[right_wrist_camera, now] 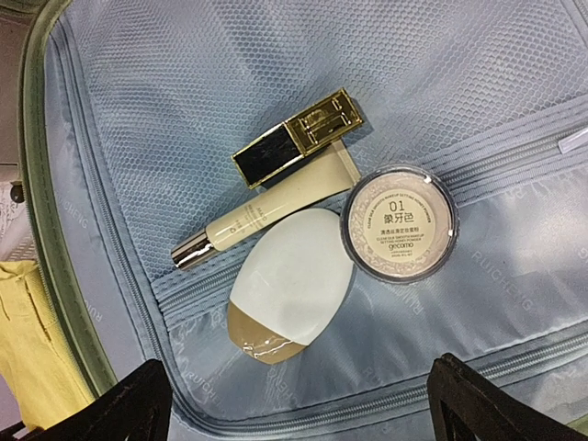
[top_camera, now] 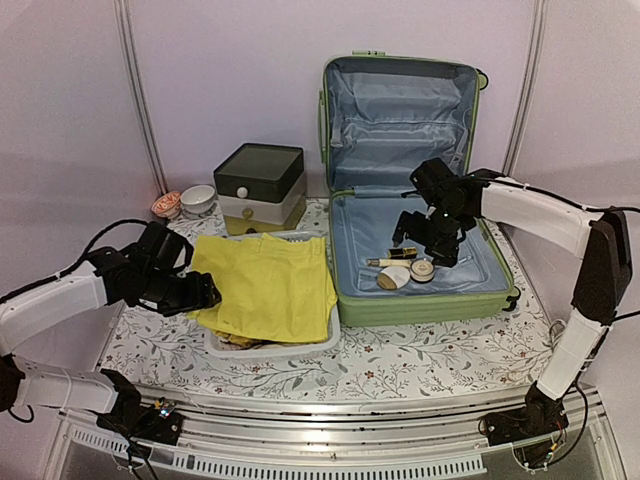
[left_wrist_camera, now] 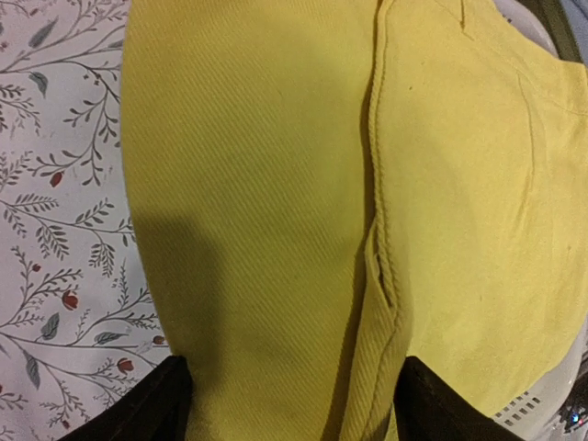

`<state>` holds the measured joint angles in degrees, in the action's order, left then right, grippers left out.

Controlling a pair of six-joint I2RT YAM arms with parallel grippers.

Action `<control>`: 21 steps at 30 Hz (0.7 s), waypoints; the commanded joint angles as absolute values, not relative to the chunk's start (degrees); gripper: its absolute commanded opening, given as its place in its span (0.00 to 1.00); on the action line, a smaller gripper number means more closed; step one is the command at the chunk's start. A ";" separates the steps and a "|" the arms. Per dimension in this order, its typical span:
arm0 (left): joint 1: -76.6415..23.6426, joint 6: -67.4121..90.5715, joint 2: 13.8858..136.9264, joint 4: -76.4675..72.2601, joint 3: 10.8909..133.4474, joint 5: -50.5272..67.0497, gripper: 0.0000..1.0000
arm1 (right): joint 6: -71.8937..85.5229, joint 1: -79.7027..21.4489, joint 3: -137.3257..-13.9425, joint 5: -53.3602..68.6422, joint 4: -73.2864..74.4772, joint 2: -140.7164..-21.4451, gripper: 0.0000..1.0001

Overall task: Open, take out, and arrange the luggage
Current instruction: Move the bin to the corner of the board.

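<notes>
Four slippery, light cosmetics (right_wrist_camera: 292, 276) in the luggage (top_camera: 430, 306) are judged best pinched mid-body; left gripper (top_camera: 203, 293) and right gripper (top_camera: 441, 250) jaws are spread open.

On the lid of the round powder jar (right_wrist_camera: 398, 223) I can read "01", the Chinese characters "象牙色" under it, and the brand "gecomo" lower down; the fine lines between are too small. The lining (right_wrist_camera: 514, 303) of the luggage (top_camera: 430, 308) carries a repeated woven word that looks like "RUICHENG". The tube (right_wrist_camera: 276, 207) has print I can't make out.
</notes>
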<state>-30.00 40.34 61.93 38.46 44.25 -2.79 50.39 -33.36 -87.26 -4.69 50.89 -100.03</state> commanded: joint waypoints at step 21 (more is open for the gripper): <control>-15.57 33.38 71.03 49.44 50.85 -13.51 0.28 | 43.23 -33.67 -83.83 -7.84 47.01 -92.31 0.99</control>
